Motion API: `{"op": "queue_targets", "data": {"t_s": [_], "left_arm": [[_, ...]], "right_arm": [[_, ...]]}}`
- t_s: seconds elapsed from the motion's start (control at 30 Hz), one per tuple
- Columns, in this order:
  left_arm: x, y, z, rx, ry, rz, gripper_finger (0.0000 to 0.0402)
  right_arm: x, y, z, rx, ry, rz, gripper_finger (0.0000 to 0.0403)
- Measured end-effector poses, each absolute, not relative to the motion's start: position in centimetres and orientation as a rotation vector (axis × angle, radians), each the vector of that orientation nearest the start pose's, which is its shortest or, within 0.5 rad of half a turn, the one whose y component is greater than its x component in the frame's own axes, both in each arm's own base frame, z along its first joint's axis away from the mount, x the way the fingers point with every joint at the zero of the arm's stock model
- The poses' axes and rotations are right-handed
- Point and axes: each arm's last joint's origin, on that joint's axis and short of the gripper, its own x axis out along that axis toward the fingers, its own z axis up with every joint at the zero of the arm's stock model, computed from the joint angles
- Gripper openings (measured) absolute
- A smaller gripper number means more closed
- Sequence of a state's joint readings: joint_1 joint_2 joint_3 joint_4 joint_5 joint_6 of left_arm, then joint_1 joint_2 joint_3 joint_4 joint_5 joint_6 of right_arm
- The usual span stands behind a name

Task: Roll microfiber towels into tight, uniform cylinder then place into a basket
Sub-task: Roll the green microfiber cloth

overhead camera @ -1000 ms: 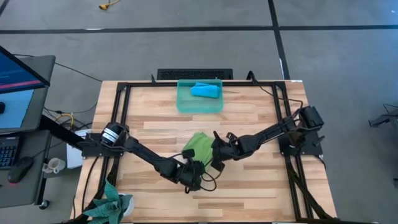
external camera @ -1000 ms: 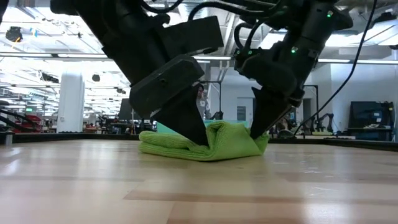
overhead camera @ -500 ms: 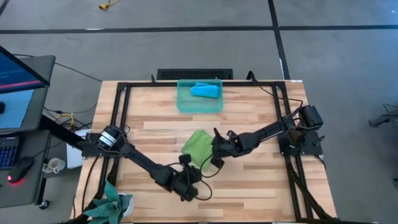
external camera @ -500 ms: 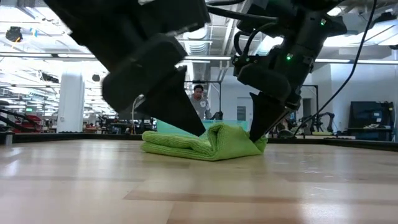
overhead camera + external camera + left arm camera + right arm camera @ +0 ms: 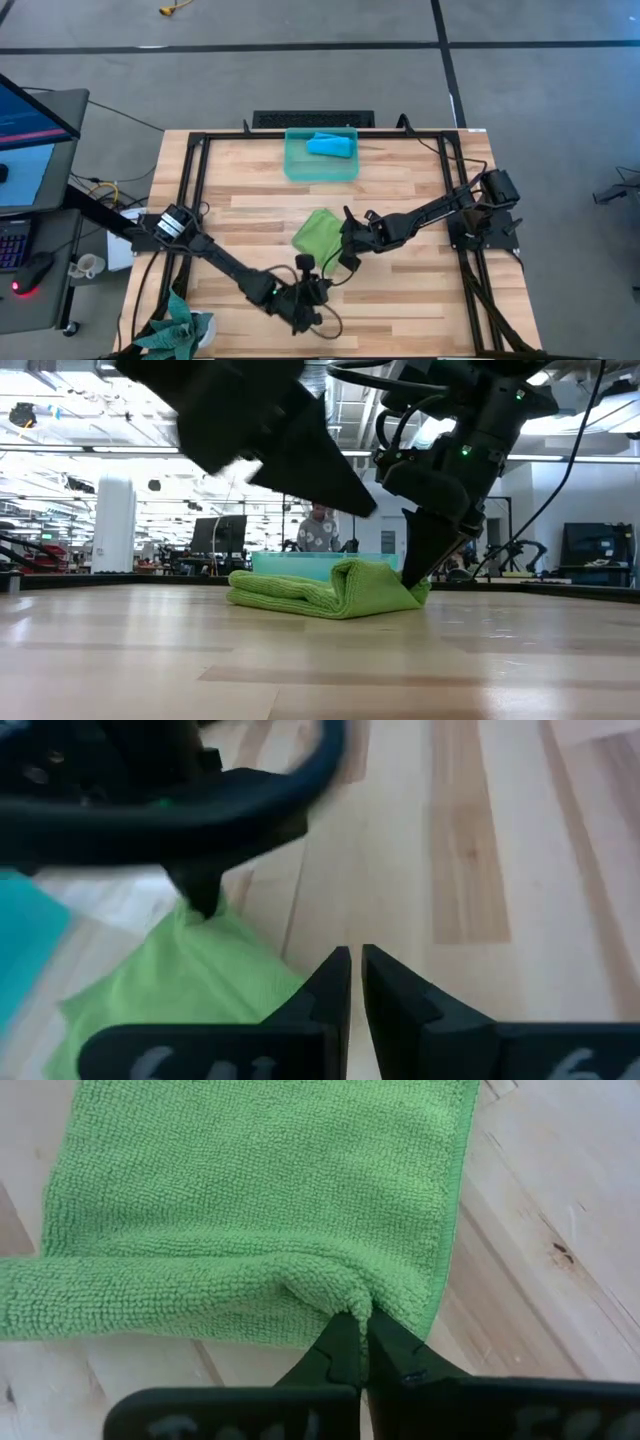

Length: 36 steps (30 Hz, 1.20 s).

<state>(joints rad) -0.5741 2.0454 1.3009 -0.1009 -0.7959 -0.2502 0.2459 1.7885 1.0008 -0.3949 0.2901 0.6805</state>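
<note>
Rolling step in hand, second towel; nothing tight or round yet.

Left claw (image 5: 308, 300), about 6 o'clock on the counter (image 5: 420, 190), fingers together on nothing, lifted clear of the cloth and just off its 6 o'clock edge.

Green towel (image 5: 318, 233) lies near counter centre, folded flat with one loose hump along its near side, well short of a cylinder.

Right claw (image 5: 341, 262), at the towel's 4 o'clock corner, is clamped on a pinch of its hemmed edge (image 5: 345, 1305), tips down at the wood.

Basket (image 5: 321, 168) at 12 o'clock, well apart from the green towel, holds the blue towel (image 5: 331, 146), rolled.

Judgement: next move calls for the left claw to take the edge again beside the right, then both to turn it over evenly; a one-sided pull would likely skew the roll.
</note>
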Motion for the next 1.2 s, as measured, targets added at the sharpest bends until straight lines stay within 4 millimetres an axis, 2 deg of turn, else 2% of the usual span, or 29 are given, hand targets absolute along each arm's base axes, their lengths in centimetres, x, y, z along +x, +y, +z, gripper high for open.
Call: {"op": "queue_targets", "data": {"t_s": [0.27, 0.57, 0.87, 1.2], "left_arm": [[38.0, -17.7, 14.1, 0.179, 0.654, 0.252, 0.0022], [38.3, -16.3, 13.8, 0.163, 0.705, 0.257, 0.0022], [37.7, -14.6, 12.9, 0.181, 0.823, 0.351, 0.0022], [37.1, -14.3, 12.5, 0.142, 0.893, 0.366, 0.0022]], "right_arm": [[32.1, 7.2, 14.2, 0.288, 1.057, -0.410, 0.0015], [32.1, 7.2, 14.2, 0.288, 1.059, -0.410, 0.0012], [32.1, 7.2, 14.2, 0.290, 1.061, -0.405, 0.0011], [32.1, 7.5, 14.1, 0.320, 1.103, -0.330, 0.0019]]}}
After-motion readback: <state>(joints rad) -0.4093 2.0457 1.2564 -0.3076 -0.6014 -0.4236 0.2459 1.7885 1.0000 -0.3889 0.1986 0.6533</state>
